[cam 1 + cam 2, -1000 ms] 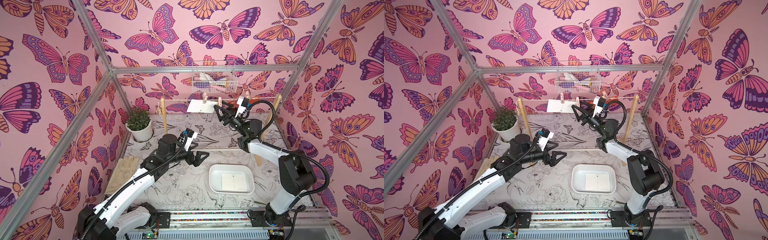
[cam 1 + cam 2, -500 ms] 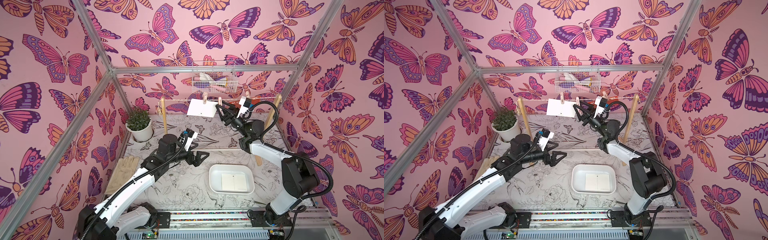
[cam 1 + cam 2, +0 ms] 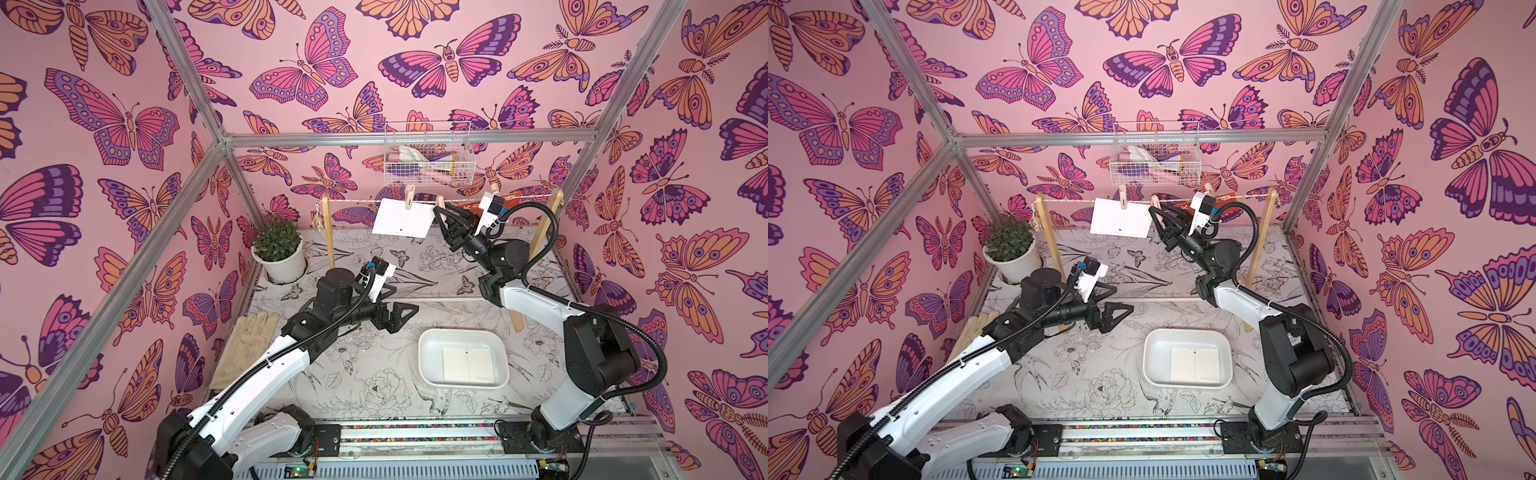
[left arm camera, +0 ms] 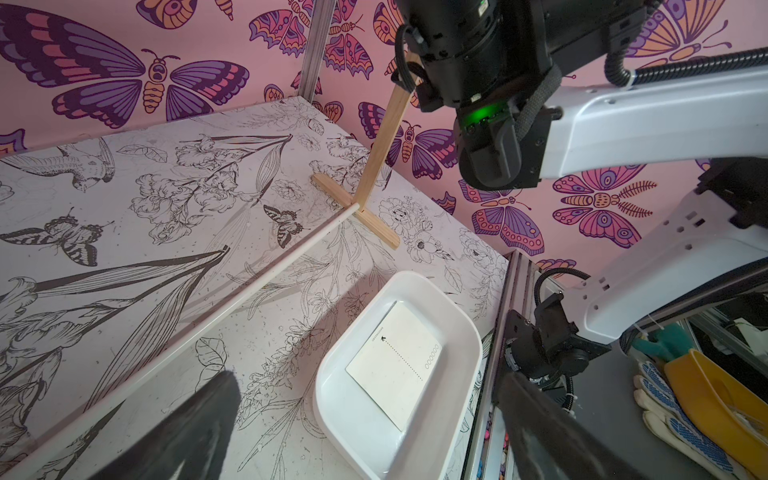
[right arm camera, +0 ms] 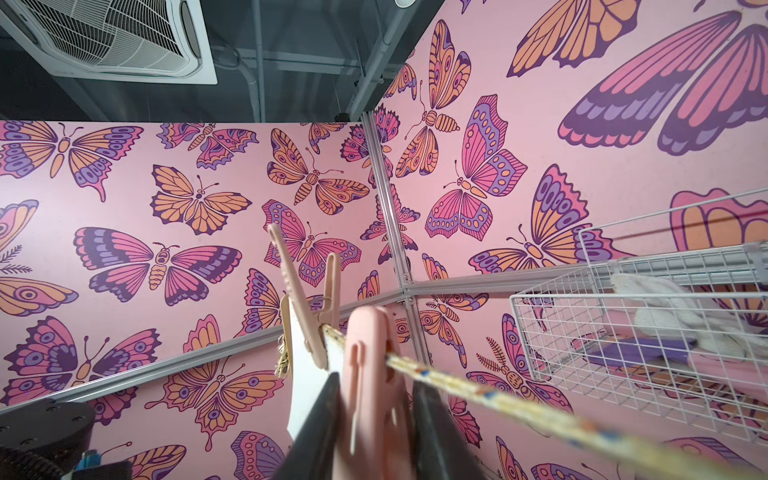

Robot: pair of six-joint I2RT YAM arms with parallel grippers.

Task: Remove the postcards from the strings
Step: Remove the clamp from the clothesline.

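— What changed?
— The right jaws have narrowed onto the pink clothespin [image 5: 368,353] on the string [image 5: 519,405]; the left jaws hang wide.
— And the white postcard [image 3: 401,218]?
— Still pinned, tilted. Squeezing should free its corner.

Walls [image 3: 124,124]: pink, printed with large purple-orange butterflies.
Frame [image 3: 332,138]: aluminium struts at the corners.
Floor [image 3: 357,374]: white sheet, black line-drawn flowers and birds.
Ceiling [image 5: 291,25]: dark, with white vented air-conditioner unit [image 5: 116,37].

White links [image 3: 257,382], black joints [image 3: 332,286], ribbed black cables [image 3: 555,230]
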